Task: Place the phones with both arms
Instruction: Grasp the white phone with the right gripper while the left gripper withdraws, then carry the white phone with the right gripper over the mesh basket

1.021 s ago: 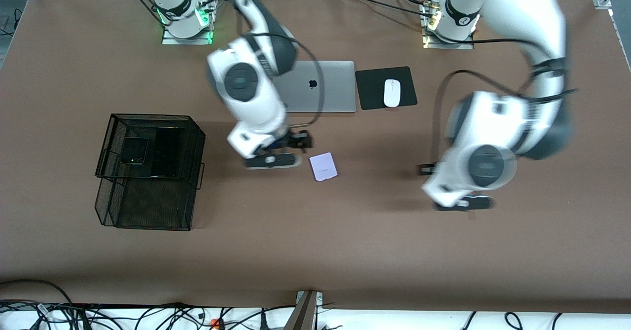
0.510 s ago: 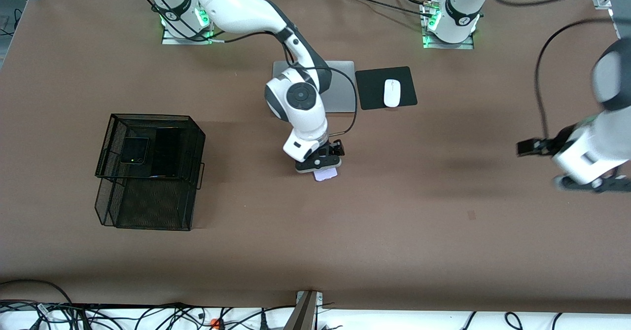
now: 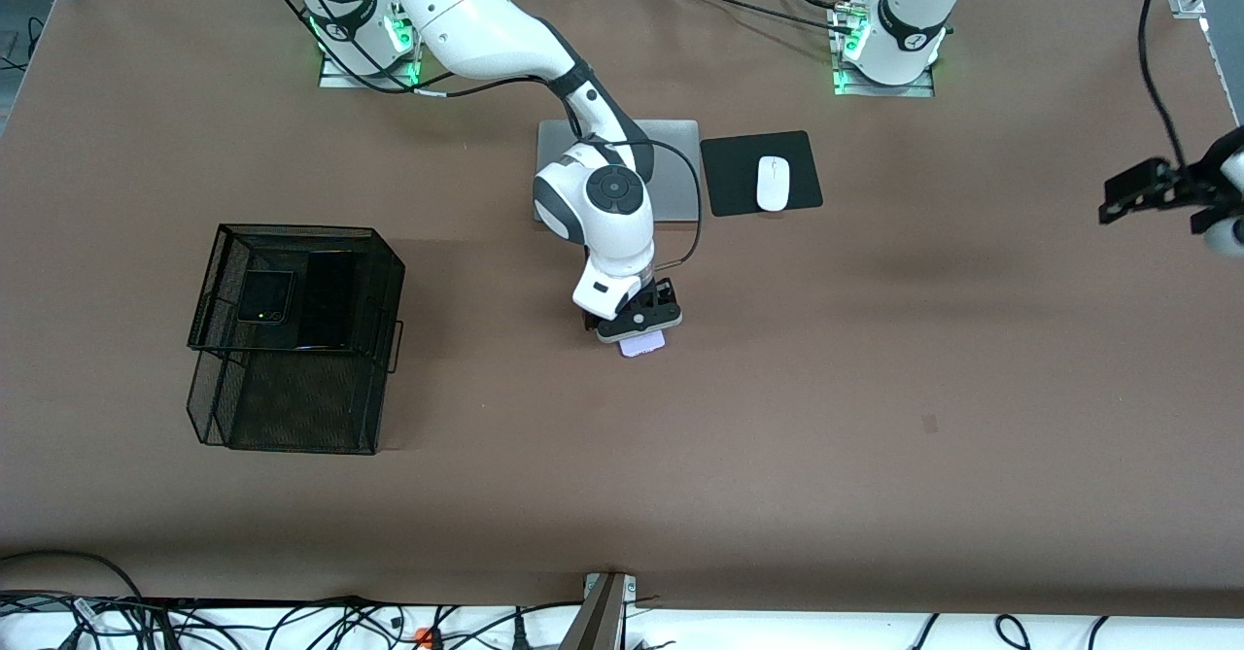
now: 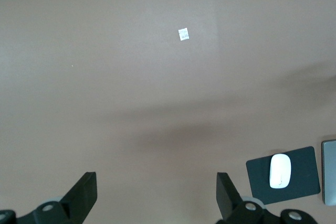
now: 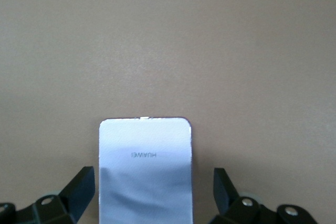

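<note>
Since a second ago, right gripper point(image 3: 637, 325) has swung over the lavender phone point(image 3: 643, 344) mid-desk, jaws wide and empty astride its long axis, while left gripper point(image 4: 157, 203), open and empty, withdrew to the desk's edge.

Brown table point(image 3: 875, 495): basket point(image 3: 292, 339), laptop point(image 3: 671, 174), mousepad point(image 3: 739, 179), lavender phone point(image 3: 643, 344).
</note>
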Available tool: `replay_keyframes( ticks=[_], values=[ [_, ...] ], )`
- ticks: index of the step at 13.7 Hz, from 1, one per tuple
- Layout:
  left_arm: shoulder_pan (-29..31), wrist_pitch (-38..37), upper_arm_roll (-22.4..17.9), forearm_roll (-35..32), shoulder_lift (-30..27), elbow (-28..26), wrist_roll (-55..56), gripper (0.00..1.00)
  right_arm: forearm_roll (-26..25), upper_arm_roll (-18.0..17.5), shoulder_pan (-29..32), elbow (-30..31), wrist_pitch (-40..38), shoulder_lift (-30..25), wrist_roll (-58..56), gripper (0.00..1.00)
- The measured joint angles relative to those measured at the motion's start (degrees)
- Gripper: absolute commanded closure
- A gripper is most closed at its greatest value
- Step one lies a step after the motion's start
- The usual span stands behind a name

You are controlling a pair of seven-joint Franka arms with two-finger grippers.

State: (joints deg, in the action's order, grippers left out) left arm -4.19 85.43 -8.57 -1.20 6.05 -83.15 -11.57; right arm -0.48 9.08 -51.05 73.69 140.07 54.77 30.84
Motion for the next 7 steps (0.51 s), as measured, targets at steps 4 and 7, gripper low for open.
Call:
replay_keyframes(
  ticks=[4,7],
  values=[
    [0.2,0.4,3.2,2.9,-1.7,-1.0,-0.4,0.00,0.0,0.0,-0.5,0.0,1.5,1.5,0.0,0.00],
    [0.2,-0.2,7.4,2.9,-2.0,-1.3,-0.2,0.00,-0.1,0.0,-0.5,-0.1,3.0,2.5,0.0,0.11]
  ],
)
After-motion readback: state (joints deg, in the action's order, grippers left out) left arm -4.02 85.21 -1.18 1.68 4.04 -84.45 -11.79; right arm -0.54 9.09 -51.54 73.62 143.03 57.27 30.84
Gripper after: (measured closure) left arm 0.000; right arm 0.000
